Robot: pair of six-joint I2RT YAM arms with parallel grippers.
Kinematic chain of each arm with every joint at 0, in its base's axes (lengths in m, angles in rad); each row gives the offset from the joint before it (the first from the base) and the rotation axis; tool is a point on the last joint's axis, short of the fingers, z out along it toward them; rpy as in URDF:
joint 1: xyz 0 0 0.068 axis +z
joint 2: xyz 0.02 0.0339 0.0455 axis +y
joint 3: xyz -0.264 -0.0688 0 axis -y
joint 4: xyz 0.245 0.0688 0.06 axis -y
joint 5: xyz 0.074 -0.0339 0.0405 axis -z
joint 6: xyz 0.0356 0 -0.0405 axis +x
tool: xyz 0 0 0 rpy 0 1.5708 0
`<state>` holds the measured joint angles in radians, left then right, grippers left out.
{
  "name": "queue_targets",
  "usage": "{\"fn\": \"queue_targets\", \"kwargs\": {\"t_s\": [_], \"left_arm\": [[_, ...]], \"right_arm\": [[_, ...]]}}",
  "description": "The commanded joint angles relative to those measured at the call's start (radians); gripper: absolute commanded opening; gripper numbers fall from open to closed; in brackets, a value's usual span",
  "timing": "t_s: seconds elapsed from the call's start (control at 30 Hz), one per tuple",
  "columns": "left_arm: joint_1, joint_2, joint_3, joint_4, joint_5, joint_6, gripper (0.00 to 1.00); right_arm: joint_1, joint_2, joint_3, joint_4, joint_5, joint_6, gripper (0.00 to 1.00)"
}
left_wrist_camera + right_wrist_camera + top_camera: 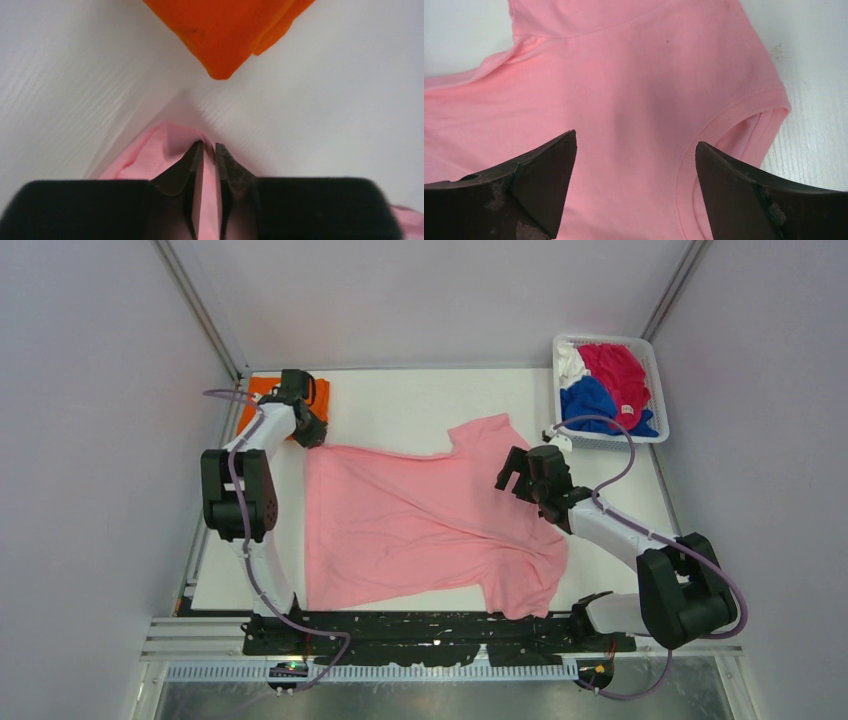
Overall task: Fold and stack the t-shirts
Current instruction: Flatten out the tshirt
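Note:
A light pink t-shirt [420, 520] lies spread flat in the middle of the table. My left gripper [311, 433] is shut on its far left corner, and the pinched pink cloth [172, 150] shows between the fingers in the left wrist view. A folded orange t-shirt [318, 390] lies at the far left corner, just beyond that gripper, and shows in the left wrist view [225, 30]. My right gripper [513, 472] is open above the shirt's collar [724, 125], empty. Royal blue [585, 400], magenta-red [615, 370] and white [568, 362] shirts lie in the basket.
A white mesh basket [657, 390] stands at the far right corner of the table. Grey walls close in the left, back and right sides. A black rail runs along the near edge by the arm bases.

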<state>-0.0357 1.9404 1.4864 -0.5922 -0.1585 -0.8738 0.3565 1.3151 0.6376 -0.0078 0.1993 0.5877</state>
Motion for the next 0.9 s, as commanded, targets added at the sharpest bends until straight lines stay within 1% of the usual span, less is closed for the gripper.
{"fn": "queue_targets", "kwargs": {"t_s": [0.0, 0.03, 0.07, 0.13, 0.17, 0.3, 0.4, 0.47, 0.57, 0.63, 0.73, 0.87], "left_arm": [[0.046, 0.064, 0.14, -0.172, -0.023, -0.061, 0.4], [0.066, 0.066, 0.152, -0.175, -0.012, -0.064, 0.59], [0.075, 0.062, 0.157, -0.173, 0.005, -0.066, 0.73], [0.079, 0.034, 0.152, -0.155, 0.027, -0.06, 0.97], [0.079, 0.014, 0.144, -0.144, 0.033, -0.054, 0.99], [0.069, -0.09, 0.042, -0.053, 0.092, -0.007, 1.0], [0.046, -0.164, -0.057, 0.01, 0.15, 0.045, 1.0], [0.001, -0.204, -0.13, 0.058, 0.211, 0.079, 1.0], [-0.058, -0.252, -0.237, 0.104, 0.26, 0.114, 1.0], [-0.097, -0.259, -0.274, 0.102, 0.271, 0.13, 1.0], [-0.146, -0.253, -0.317, 0.114, 0.267, 0.138, 1.0], [-0.172, -0.204, -0.314, 0.116, 0.273, 0.137, 1.0]], "right_arm": [[-0.01, -0.024, 0.004, 0.027, 0.025, -0.02, 0.96], [-0.012, -0.025, 0.009, 0.022, 0.027, -0.022, 0.96], [-0.012, -0.025, 0.014, 0.018, 0.028, -0.027, 0.96], [-0.013, -0.024, 0.031, 0.001, 0.024, -0.036, 0.96], [-0.012, -0.022, 0.044, -0.014, 0.021, -0.04, 0.96], [-0.012, -0.002, 0.097, -0.022, -0.004, -0.07, 0.96], [-0.012, 0.058, 0.161, -0.019, -0.03, -0.114, 0.95], [-0.013, 0.116, 0.248, -0.02, -0.056, -0.128, 0.95], [-0.012, 0.212, 0.337, -0.021, -0.123, -0.13, 0.95], [-0.011, 0.303, 0.401, -0.026, -0.165, -0.123, 0.95], [-0.01, 0.387, 0.484, -0.036, -0.228, -0.107, 0.95], [-0.002, 0.481, 0.525, -0.037, -0.261, -0.081, 0.95]]}}
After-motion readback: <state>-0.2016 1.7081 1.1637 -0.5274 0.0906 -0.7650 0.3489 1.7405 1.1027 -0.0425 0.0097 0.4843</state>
